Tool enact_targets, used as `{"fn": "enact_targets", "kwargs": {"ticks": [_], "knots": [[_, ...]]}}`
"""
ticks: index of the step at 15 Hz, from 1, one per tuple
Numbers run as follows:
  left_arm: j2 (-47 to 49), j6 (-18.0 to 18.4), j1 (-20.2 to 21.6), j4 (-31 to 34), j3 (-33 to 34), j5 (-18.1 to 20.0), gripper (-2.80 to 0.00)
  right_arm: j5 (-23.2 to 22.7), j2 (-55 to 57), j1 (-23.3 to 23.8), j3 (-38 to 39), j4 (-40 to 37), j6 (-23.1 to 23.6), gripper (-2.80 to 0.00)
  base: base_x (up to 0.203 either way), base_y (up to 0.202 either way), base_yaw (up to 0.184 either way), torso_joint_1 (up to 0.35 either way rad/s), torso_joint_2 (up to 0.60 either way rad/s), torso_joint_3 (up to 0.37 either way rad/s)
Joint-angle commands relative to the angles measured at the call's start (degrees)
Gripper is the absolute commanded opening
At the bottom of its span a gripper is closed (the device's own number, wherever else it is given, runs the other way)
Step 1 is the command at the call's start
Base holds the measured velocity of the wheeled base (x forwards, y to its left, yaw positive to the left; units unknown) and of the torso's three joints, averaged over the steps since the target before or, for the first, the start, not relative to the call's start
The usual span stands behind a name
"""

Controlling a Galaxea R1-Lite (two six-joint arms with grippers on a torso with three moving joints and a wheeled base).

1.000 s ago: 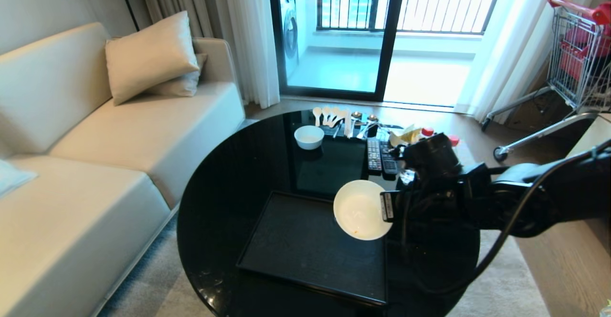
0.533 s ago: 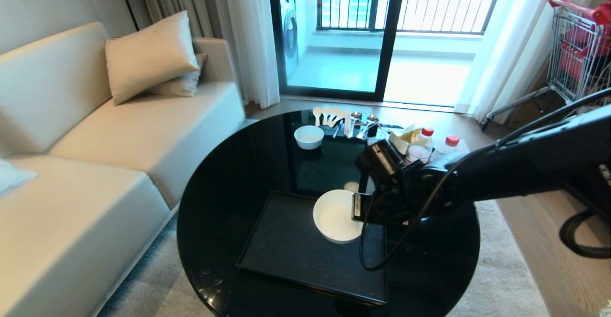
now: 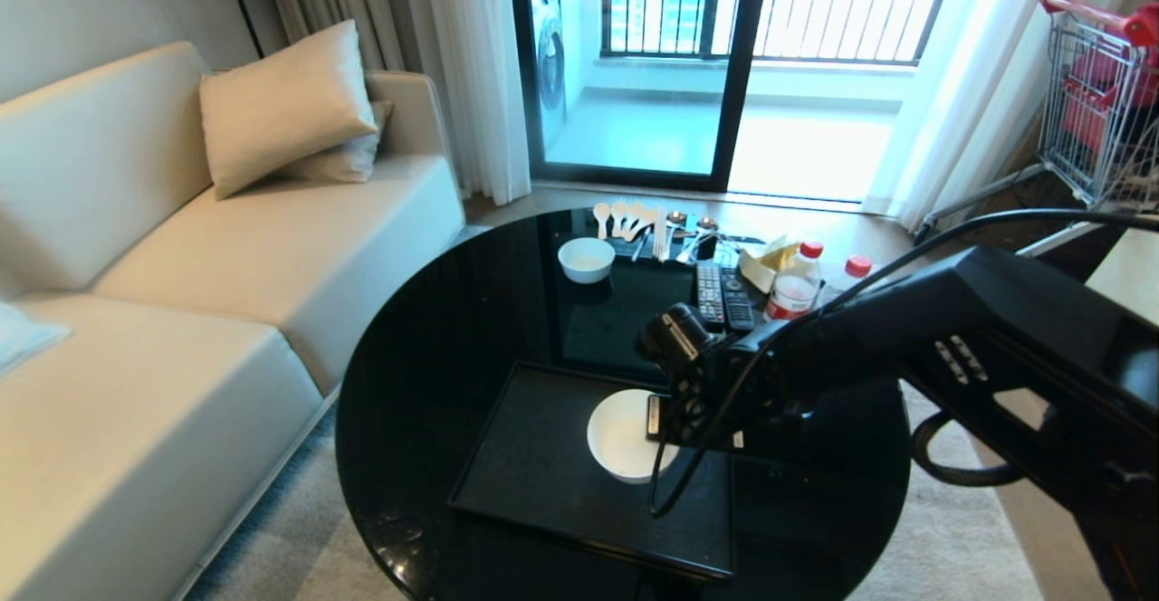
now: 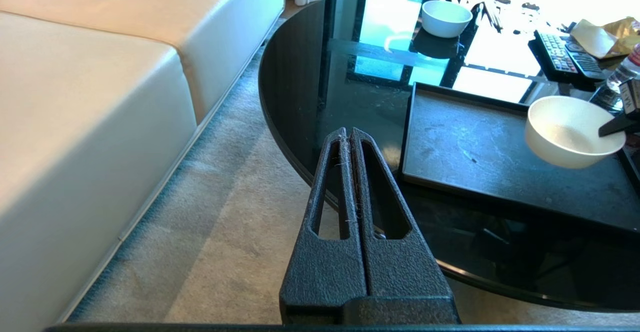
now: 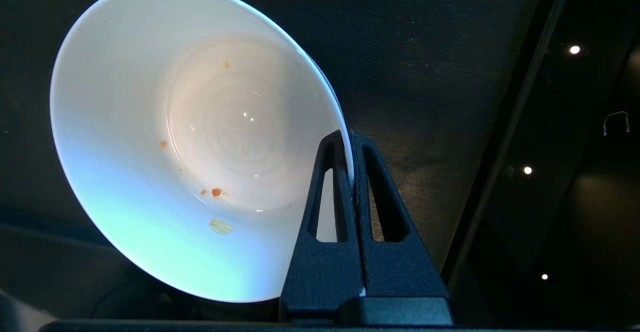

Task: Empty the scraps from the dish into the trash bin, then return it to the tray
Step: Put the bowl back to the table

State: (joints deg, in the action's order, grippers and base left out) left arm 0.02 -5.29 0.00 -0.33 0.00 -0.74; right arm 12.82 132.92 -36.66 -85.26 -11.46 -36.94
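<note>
Glossy white dish (image 5: 150,137), matte, perhaps textured tray (image 4: 475,147)

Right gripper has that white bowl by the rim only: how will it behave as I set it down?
The dish looks glossy and rigid, so it may slip or pivot in the right gripper, which pinches just its rim. Nearly empty, probably light. Likely ceramic, so lower it gently onto the tray.

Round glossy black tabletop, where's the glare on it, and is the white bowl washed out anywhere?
Head view: the round glossy black tabletop mirrors the bright window. Left wrist view: stronger white glare on its far side. Right wrist view: the deep white bowl, pinched in the right gripper, shows a bluish-green cast, specks still distinct.
</note>
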Motion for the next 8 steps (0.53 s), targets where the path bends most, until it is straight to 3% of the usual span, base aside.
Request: {"fn": "enact_targets", "kwargs": {"ticks": [1,8], "knots": [[-0.02,-0.07,0.0,-0.02,0.0,-0.05,-2.8,0.24,2.21,0.13,-0.14,0.38,-0.92,-2.8,0.0,0.0,0.0,0.0,0.0,0.0],[-0.02,-0.07,0.0,-0.02,0.0,-0.05,-2.8,0.14,5.06,0.09,-2.19,3.32,-3.07,-2.8,0.0,0.0,0.0,0.0,0.0,0.0]]}}
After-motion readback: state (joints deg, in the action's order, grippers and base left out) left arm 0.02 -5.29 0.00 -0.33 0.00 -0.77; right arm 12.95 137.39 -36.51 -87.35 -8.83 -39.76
